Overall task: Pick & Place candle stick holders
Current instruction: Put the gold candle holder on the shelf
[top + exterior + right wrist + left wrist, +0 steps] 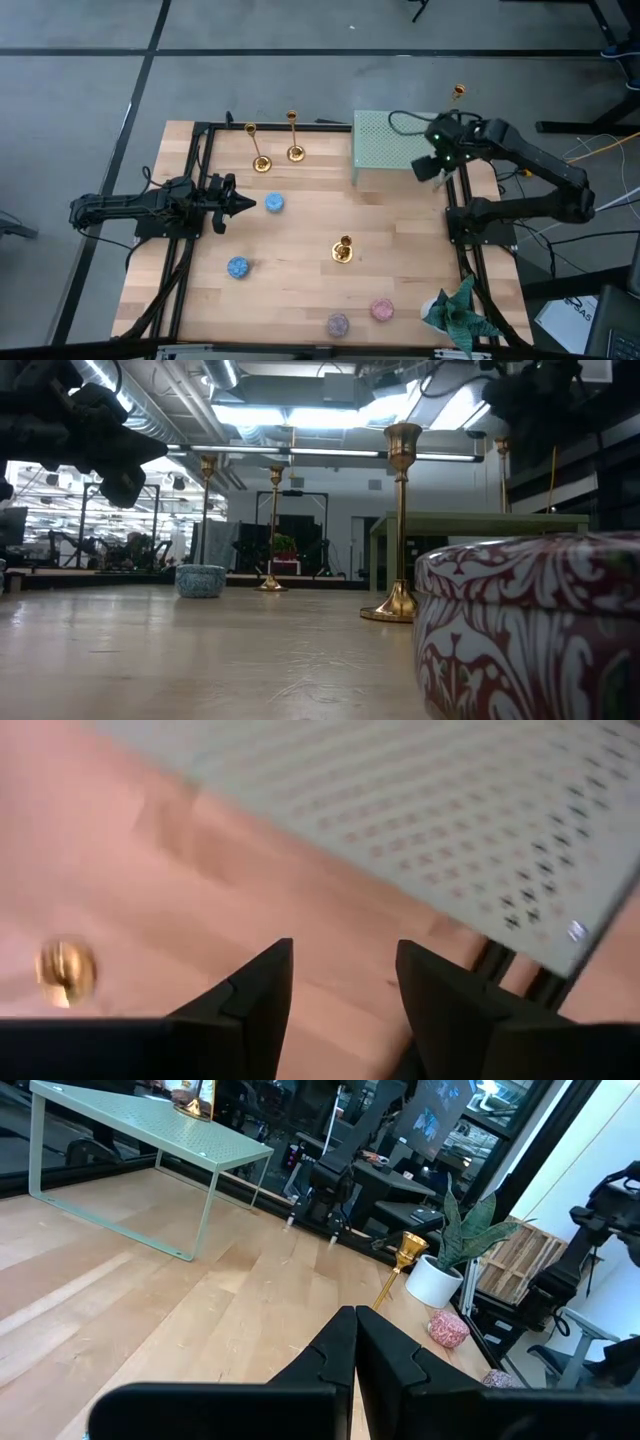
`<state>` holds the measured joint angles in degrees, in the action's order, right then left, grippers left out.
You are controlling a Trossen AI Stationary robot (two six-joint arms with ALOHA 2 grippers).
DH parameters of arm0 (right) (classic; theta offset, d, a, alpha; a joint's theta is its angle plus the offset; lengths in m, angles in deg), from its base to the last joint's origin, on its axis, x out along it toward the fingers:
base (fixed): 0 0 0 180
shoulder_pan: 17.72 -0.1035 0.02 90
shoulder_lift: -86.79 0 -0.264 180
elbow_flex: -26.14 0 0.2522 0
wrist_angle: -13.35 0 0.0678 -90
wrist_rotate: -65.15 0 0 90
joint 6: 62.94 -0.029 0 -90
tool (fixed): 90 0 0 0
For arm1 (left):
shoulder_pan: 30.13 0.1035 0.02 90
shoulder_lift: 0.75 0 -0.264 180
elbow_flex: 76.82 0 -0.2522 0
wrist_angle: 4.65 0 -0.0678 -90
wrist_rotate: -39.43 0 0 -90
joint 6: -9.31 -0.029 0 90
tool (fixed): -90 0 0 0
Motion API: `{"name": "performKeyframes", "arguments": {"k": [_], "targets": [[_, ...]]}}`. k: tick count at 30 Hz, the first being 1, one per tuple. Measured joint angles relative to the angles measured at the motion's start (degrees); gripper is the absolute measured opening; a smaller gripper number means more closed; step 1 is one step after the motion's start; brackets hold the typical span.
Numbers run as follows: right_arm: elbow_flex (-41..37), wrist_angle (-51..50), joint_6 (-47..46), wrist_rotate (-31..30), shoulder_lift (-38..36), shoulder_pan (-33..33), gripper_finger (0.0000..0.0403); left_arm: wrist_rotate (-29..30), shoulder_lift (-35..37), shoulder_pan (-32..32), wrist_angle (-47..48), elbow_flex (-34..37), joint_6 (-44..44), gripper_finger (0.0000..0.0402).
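Observation:
Four gold candle stick holders show. Two stand on their round bases at the table's far side (pixel 262 163) (pixel 295 152). One stands near the table's middle (pixel 343 251), and also shows in the left wrist view (pixel 400 1266). One stands on the green perforated shelf (pixel 380 150), with its cup (pixel 459 92) showing past my right arm. My right gripper (pixel 345 990) is open and empty, above the shelf's near right corner (pixel 428 172). My left gripper (pixel 243 204) is shut and empty at the table's left, pointing right (pixel 355 1342).
Round patterned tins lie about: blue ones (pixel 274 203) (pixel 237 267), a pink one (pixel 382 309) and a greyish one (pixel 338 323). A potted plant (pixel 455 310) stands at the near right corner. Bare wood lies between the shelf and the middle holder.

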<state>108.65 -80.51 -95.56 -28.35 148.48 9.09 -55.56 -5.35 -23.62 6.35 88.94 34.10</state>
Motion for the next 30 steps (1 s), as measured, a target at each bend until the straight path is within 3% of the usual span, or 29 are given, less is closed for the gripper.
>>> {"name": "performKeyframes", "arguments": {"k": [6, 15, 30], "targets": [[-1.7, 1.7, 13.5, 1.2, 0.0, -7.3, 0.0181, 0.0, 0.0, 0.0, 0.0, 0.0, 0.0, 0.0006], [-8.7, 14.2, 20.9, 4.7, 0.0, -19.8, 0.0181, 0.0, 0.0, 0.0, 0.0, 0.0, 0.0, 0.0006], [-25.6, 49.8, 35.3, 6.7, 5.1, -31.8, 0.0181, 0.0, 0.0, 0.0, 0.0, 0.0, 0.0, 0.0006]]}}
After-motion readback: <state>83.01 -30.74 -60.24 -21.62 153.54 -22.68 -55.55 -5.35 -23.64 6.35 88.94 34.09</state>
